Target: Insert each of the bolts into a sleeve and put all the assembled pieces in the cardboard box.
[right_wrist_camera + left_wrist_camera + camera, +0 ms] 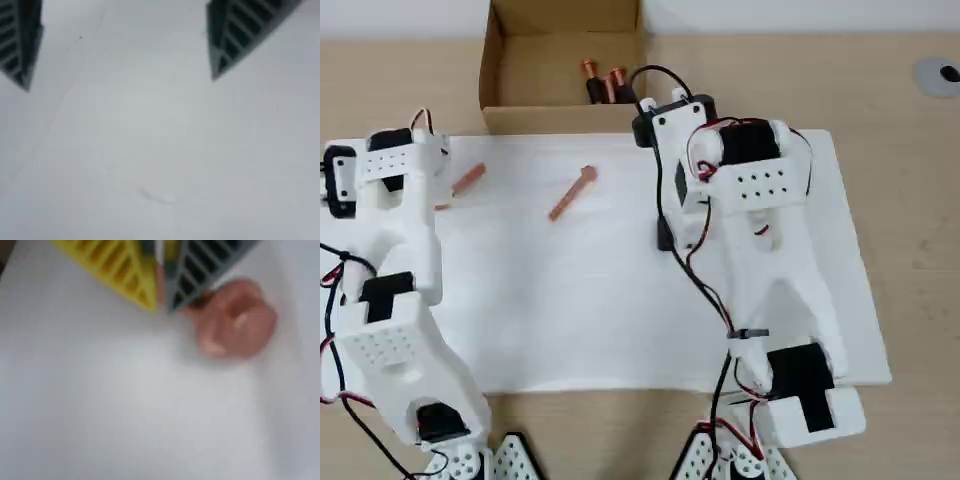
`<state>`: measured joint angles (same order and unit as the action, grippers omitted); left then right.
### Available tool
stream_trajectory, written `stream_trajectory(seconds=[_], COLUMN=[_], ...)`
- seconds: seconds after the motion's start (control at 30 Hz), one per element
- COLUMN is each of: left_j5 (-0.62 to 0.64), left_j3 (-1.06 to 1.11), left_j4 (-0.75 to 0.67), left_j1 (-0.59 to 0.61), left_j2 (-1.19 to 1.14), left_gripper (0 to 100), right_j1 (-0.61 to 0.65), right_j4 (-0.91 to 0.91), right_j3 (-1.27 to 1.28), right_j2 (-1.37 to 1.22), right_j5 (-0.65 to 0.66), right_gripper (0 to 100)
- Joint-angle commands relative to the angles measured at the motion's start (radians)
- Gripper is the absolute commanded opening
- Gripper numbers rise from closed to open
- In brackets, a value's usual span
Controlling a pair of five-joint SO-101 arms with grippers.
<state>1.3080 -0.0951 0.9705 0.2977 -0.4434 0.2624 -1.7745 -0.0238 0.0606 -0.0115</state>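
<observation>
My left pincer (pixel 161 305) is closed on just the thin end of a bolt (pixel 234 320), whose head sits low over the white sheet (pixel 580 300). With so slight a grip it could swivel or drop. My right pincer (pixel 120 80) hangs open and empty over the sheet.

Lab bench (pixel 910 180) — white mat (pixel 570 300), wired arms (pixel 760 200)

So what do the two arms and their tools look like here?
Both the left arm and right arm are white plastic shells with black motors and loose red-and-black cables. The left tool has one yellow and one dark grey ribbed, tapered finger; the right tool has two dark ribbed fingers.
</observation>
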Motion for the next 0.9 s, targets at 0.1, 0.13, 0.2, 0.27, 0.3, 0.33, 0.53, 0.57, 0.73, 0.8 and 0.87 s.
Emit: stream_trajectory(seconds=[0.1, 0.13, 0.2, 0.27, 0.3, 0.33, 0.53, 0.57, 0.73, 0.8, 0.87], left_j5=[0.032, 0.032, 0.032, 0.032, 0.034, 0.034, -0.094, -0.16, -0.611, -0.89, -1.122], left_j3=[-0.032, -0.035, -0.038, -0.041, -0.055, -0.078, -0.296, -0.331, -0.4, -0.362, -0.336], left_j4=[0.009, 0.025, 0.049, 0.055, 0.055, 0.068, 0.394, 0.433, 0.552, 0.535, 0.491], left_j1=[-0.012, -0.012, -0.012, -0.012, -0.012, -0.012, -0.015, -0.025, -0.069, -0.068, -0.068], left_j2=[-0.015, -0.019, -0.021, -0.013, -0.013, -0.007, 0.102, 0.116, 0.12, 0.113, 0.099], left_gripper=[1, 1, 1, 1, 1, 1, 1, 1, 1, 1, 1], right_j1=[0.024, 0.024, 0.024, 0.024, 0.024, 0.024, 0.022, 0.022, 0.022, 0.022, 0.022], right_j4=[-0.012, -0.012, -0.012, -0.008, -0.006, -0.006, -0.006, -0.006, -0.006, -0.009, -0.011], right_j3=[0.004, 0.005, 0.022, 0.05, 0.064, 0.077, 0.119, 0.119, 0.12, 0.122, 0.122], right_j2=[0.042, 0.042, 0.042, 0.042, 0.042, 0.042, 0.042, 0.042, 0.042, 0.042, 0.042], right_j5=[0.006, 0.006, 0.006, 0.008, 0.008, 0.008, 0.008, 0.008, 0.008, 0.008, 0.006], right_gripper=[27.4, 27.4, 27.4, 27.4, 27.4, 27.4, 27.4, 27.4, 27.4, 27.4, 27.4])
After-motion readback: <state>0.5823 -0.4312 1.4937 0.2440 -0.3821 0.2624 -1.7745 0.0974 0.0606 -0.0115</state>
